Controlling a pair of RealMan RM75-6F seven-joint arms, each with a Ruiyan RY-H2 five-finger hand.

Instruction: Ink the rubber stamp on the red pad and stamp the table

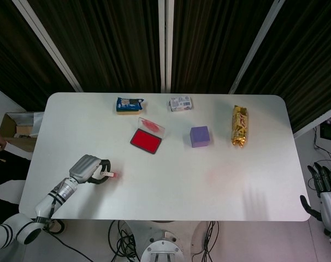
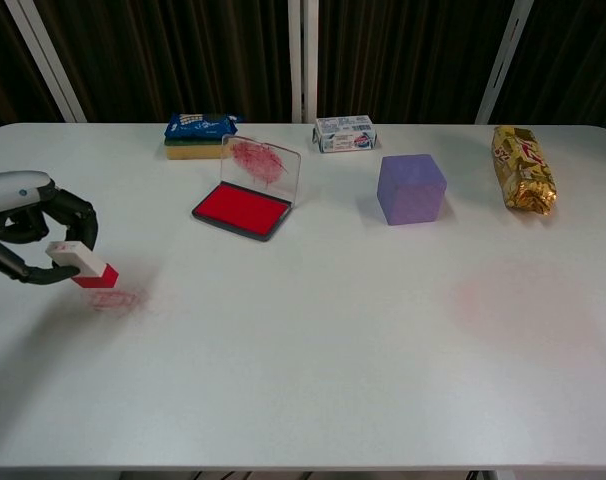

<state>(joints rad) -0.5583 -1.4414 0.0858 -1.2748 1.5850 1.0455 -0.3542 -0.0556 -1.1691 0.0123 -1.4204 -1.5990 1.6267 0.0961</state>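
My left hand [image 1: 88, 168] [image 2: 28, 235] holds the rubber stamp [image 2: 81, 263] [image 1: 108, 174], a white block with a red inked end, tilted just above the table at the front left. The stamp's red end hangs over a faint red stamp mark [image 2: 117, 299] on the white table [image 1: 171, 180]. The red ink pad [image 1: 146, 141] [image 2: 240, 211] lies open near the middle back, its clear lid [image 2: 261, 163] standing up and smeared with red. My right hand [image 1: 325, 195] hangs off the table's right edge, fingers spread, holding nothing.
A purple cube [image 2: 411, 188] stands right of the pad. A gold snack bag [image 2: 522, 168] lies at the far right. A blue packet on a yellow sponge [image 2: 196, 134] and a small white box [image 2: 344, 133] sit along the back edge. A faint pink smudge [image 2: 523, 300] marks the right side.
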